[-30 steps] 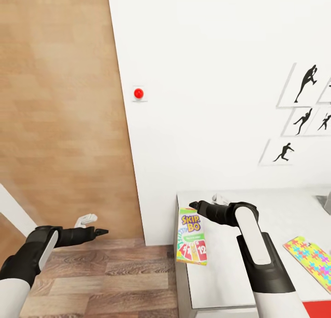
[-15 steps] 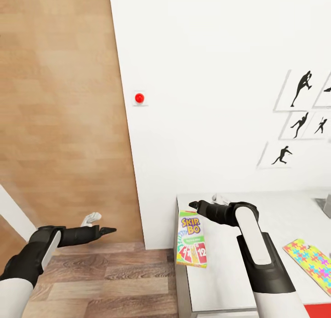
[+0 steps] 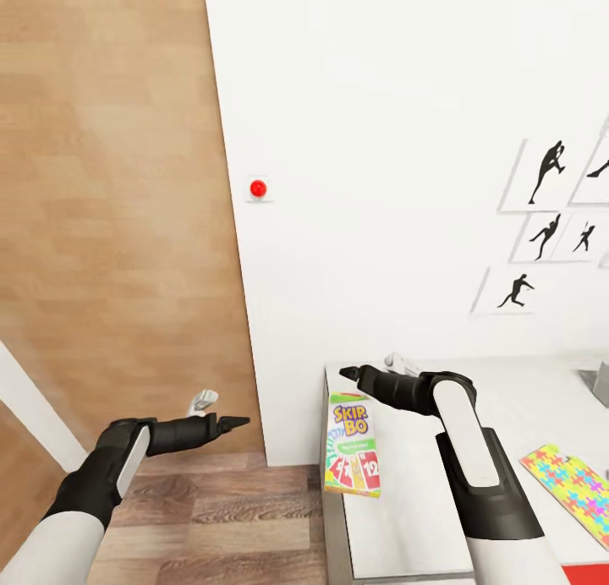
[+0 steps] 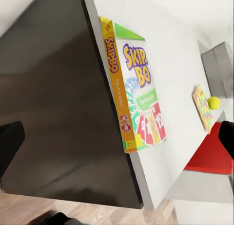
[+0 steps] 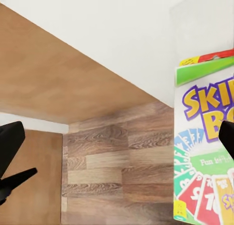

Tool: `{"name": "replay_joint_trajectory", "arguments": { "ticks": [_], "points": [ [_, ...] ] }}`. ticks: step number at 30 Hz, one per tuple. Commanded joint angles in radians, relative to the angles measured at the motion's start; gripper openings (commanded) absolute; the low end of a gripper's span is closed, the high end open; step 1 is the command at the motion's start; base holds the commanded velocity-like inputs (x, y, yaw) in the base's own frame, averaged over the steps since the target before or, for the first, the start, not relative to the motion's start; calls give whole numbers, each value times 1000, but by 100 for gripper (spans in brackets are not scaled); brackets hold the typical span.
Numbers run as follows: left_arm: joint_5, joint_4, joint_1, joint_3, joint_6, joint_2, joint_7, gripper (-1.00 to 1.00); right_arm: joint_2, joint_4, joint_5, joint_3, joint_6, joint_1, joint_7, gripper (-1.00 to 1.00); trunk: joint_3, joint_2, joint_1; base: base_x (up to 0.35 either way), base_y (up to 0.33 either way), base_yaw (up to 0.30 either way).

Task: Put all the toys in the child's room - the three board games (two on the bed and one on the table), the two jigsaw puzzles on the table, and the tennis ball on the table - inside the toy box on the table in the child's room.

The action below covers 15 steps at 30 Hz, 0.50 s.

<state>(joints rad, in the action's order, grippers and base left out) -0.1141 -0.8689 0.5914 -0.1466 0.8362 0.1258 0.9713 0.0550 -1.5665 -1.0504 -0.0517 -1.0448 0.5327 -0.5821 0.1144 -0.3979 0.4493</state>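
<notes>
The board game [image 3: 352,455] lies flat at the far left corner of the white table [image 3: 406,517], its cardboard lid reading "SKIP-BO" in yellow letters on purple, with a green band below and red and orange cards numbered 1 and 12; from the left wrist view [image 4: 139,88] its orange side also spells "SKIP-BO", and the box edge juts slightly past the table's edge. The right gripper [image 3: 348,372] hangs above the far end of the box, black and tapered, and I cannot tell whether its fingers are apart or together. The left gripper [image 3: 237,421] reaches out over the wood-plank floor [image 3: 211,517] beside the table, its fingers wide open, holding nothing. Farther right on the table sits a jigsaw puzzle [image 3: 575,488], a thin board of interlocking yellow, pink, green and blue pieces. A small yellow-green tennis ball [image 4: 213,103] rests near the puzzle, by the grey toy box [image 4: 218,64]. Black athlete silhouettes [image 3: 541,209] hang on the smooth white wall, with a red button [image 3: 258,188] to their left.
</notes>
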Motion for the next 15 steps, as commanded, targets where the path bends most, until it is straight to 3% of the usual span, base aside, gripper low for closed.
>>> {"name": "replay_joint_trajectory", "arguments": {
  "ticks": [1,9,15],
  "points": [
    [-3,6,1,0,5,-6,14,100,0,-1,-8,1,-2,1,-4,100,1,-2,1,0,0,0],
    [-4,84,1,-2,5,-50,86,100,-15,-1,-9,15,-2,1,16,100,-13,-2,1,0,0,0],
    [-12,105,1,-2,4,-80,125,100,-28,-1,-8,18,-2,0,89,100,-21,-2,1,0,0,0]
  ]
}}
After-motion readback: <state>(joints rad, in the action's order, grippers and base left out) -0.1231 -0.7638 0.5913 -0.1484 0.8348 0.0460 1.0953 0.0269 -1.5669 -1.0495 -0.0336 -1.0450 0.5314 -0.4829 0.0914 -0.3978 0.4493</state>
